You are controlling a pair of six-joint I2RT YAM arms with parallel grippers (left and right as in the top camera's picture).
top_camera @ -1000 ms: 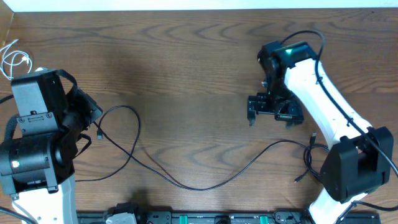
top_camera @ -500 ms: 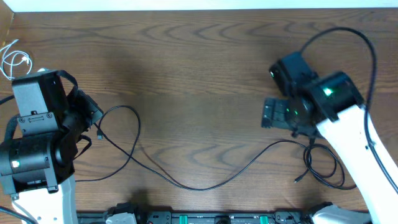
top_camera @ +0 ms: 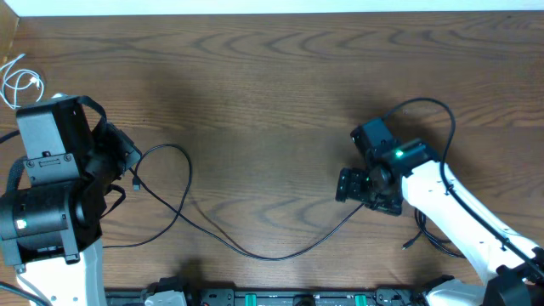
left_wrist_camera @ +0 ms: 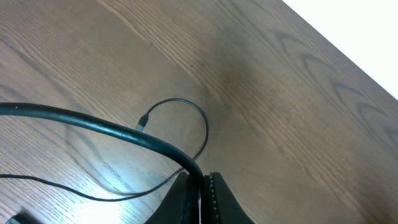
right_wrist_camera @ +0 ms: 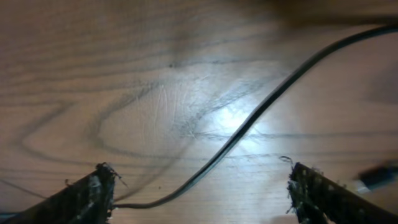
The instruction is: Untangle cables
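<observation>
Dark wood-grain counter [top_camera: 255,102] fills the overhead view; a white strip [top_camera: 272,7] borders it at twelve o'clock.

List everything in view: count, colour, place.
Wooden table: one, dark brown, fills the overhead view.
Long thin black cable: one, black, curving across the table's middle.
Second thin black cable: one, black, looped at the right side, partly hidden.
Thin white coiled cable: one, white, far left corner.
Black rail with green parts: one, near edge.
Left arm, right arm: two, white and black, table's sides.
Left gripper: one, black, shut.
Right gripper: one, black, open astride the long cable.
</observation>
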